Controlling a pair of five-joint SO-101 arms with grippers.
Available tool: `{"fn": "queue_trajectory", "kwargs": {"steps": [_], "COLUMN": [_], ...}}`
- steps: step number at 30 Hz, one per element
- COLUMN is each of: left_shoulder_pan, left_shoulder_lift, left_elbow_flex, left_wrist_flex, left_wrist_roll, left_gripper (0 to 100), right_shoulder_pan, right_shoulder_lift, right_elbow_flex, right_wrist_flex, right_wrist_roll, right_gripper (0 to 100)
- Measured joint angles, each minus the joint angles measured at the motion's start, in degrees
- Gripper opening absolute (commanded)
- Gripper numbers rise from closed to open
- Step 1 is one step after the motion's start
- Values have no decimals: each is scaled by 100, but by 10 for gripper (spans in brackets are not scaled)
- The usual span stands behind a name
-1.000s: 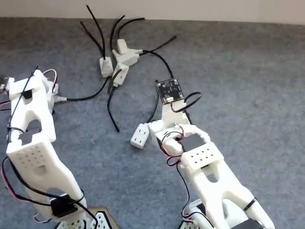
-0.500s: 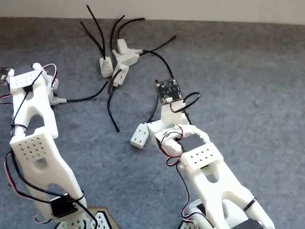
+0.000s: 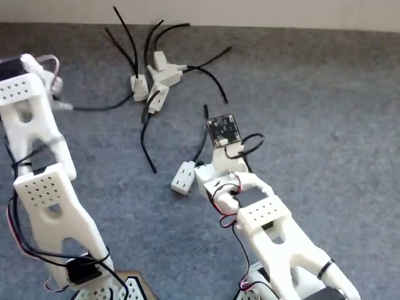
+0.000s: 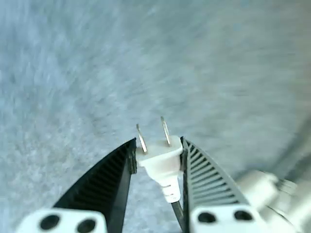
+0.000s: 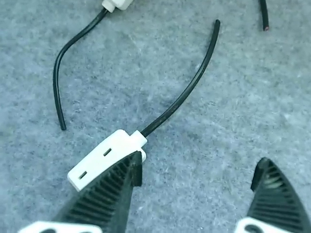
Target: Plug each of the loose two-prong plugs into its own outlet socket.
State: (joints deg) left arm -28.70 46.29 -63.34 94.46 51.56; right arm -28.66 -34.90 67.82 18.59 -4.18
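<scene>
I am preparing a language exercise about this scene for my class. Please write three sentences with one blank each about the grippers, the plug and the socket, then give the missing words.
1. The left gripper holds a plug with ____ prongs.
2. The right gripper is ____.
3. The socket beside it has a ____ cord.
Missing words: two; open; black.

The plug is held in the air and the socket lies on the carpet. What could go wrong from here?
The outlet socket lies loose beside the open right end effector, not gripped, so a push may slide it. The left end effector pinches the plug by its sides, so it may twist on contact. Its cord reaches toward the other plugs and might drag them.
</scene>
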Motion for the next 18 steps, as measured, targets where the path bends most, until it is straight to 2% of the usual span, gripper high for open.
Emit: {"fn": "queue_trajectory", "kwargs": {"steps": [5, 8, 13, 18], "left_shoulder_pan": [0, 0, 44, 53], "left_shoulder_lift": [0, -35, -492, -1697], "left_elbow_flex": [-2171, -2848, -2321, -1160], "left_wrist_flex": [440, 607, 677, 677], "left_wrist_roll": [-958, -1864, -3560, -4396], "left_gripper": [24, 21, 21, 21], "right_shoulder_pan": [0, 0, 0, 0], "right_shoulder_lift": [0, 0, 0, 0], "right_elbow_flex": [88, 88, 88, 88], "right_wrist_flex": [-202, -237, -237, -237], "right_wrist_roll": [0, 0, 0, 0], "right_gripper": [350, 350, 350, 350]}}
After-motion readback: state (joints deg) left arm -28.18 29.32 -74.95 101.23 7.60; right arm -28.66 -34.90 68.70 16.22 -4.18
